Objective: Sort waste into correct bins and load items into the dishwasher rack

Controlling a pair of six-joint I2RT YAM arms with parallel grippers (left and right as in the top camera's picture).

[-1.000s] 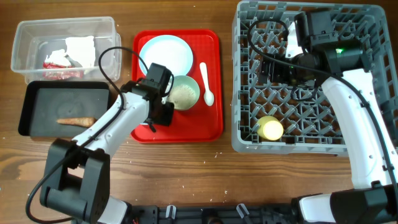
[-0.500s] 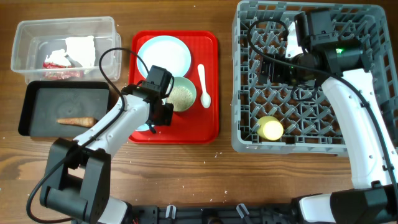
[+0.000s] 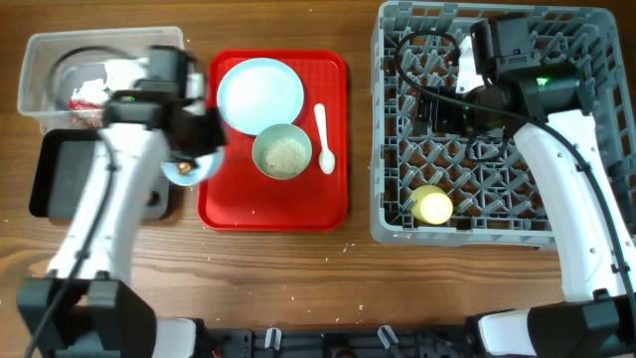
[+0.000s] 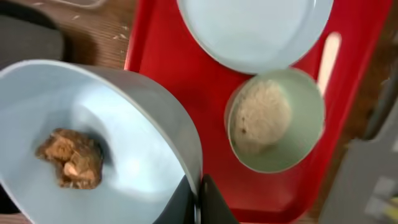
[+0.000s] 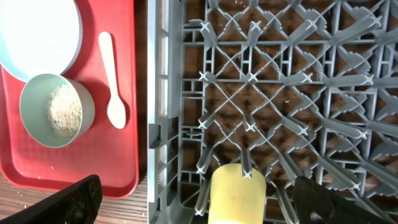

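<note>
Light blue small bowl [image 4: 93, 143], small brown food lump [image 4: 68, 158] inside, clamped by the left gripper [image 4: 199, 194].
It hangs between flat red serving tray [image 3: 273, 204] and shallow black rectangular tray [image 3: 55, 164]. Sorted, I judge: small yellow cup [image 3: 432, 204] in the grey plastic grid rack [image 3: 477, 184], red snack wrapper [image 3: 84, 99] and crumpled white napkin [image 3: 121, 74] in the clear plastic tub [image 3: 30, 70]. Remaining: pale round plate [image 3: 260, 91], pale green bowl [image 3: 282, 152] (rice inside), white plastic spoon [image 3: 325, 134]. Right gripper [image 3: 432, 109] gapes over the rack.

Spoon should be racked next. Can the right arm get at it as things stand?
Probably yes. The spoon lies uncovered near the rack-side edge of the red tray, the right end effector hangs open over the rack, and the left end effector holds the blue bowl at the tray's far side.
</note>
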